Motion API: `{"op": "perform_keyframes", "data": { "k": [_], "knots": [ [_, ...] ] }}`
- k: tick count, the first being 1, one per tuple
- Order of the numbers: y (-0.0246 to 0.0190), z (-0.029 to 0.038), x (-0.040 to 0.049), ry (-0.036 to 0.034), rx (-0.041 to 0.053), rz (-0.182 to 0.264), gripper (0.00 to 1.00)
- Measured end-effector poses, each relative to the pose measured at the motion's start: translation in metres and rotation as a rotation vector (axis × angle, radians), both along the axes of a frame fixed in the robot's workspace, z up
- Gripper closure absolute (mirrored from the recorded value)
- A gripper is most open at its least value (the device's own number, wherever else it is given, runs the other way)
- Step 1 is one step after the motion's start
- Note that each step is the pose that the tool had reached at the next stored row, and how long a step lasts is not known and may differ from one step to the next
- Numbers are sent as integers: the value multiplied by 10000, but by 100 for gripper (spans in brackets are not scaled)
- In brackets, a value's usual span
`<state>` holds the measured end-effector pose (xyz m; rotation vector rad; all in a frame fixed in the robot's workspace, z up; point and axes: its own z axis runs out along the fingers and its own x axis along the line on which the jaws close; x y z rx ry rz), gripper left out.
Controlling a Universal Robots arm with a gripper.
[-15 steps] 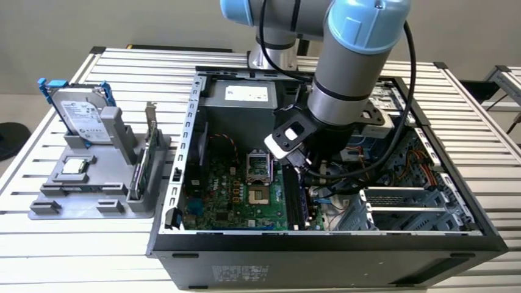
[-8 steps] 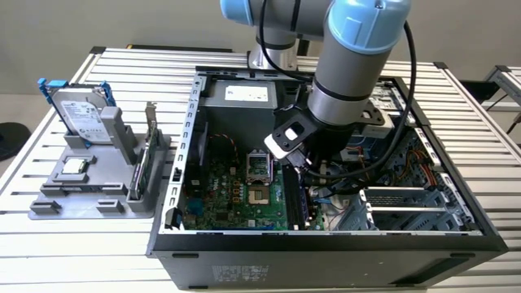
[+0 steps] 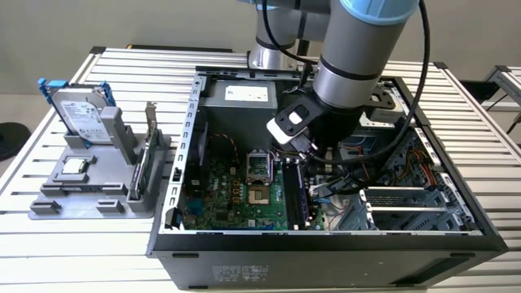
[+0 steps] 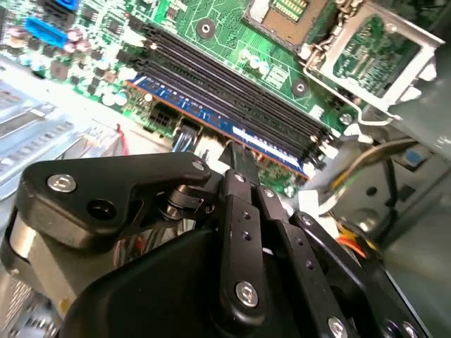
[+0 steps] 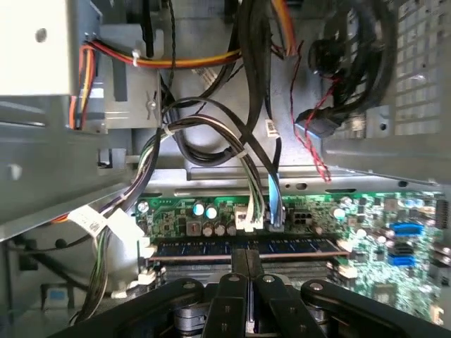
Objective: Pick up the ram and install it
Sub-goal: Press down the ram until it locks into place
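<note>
Exterior view: looks down from high in front of the open computer case [image 3: 326,152], far enough back to take in much of the slatted table [image 3: 122,256] and the arm [image 3: 358,55] reaching into the case.
First wrist view: close above the gripper [image 5: 248,282], facing along the fingers toward the green board [image 5: 366,225] and the cables [image 5: 211,127] beyond it.
Second wrist view: close behind the gripper [image 4: 236,158], facing down at a slant onto the green board [image 4: 211,28].
Shared: both wrist views show the fingers and the black slots [image 4: 232,91] [image 5: 246,248]; the exterior view shows the same board [image 3: 236,189] from afar.
</note>
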<state>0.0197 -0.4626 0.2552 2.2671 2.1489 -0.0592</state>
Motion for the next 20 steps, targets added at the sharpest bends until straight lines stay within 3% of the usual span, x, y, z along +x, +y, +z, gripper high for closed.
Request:
{"op": "perform_keyframes", "data": {
  "k": [10,20],
  "knots": [
    [0,440,0,1,-2,0,100],
    [0,741,0,0,0,0,100]
  ]
}}
